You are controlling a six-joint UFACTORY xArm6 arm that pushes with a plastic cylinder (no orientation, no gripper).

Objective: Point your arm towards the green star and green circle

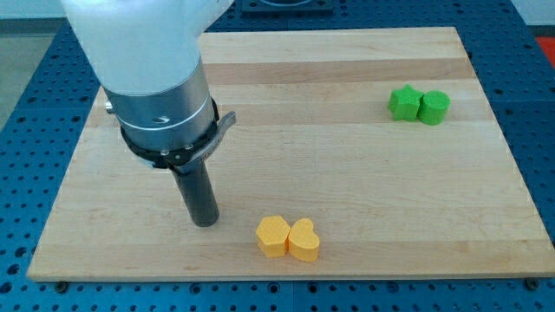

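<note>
A green star [402,102] and a green circle [434,107] sit touching side by side near the view's upper right of the wooden board [347,182]. My tip [205,222] rests on the board at the lower left, far from both green blocks. It stands just left of a yellow hexagon-like block [272,236] and a yellow heart [303,241], which touch each other.
The arm's large grey and white body [160,78] hangs over the board's upper left part. A blue perforated table [26,113] surrounds the board on all sides.
</note>
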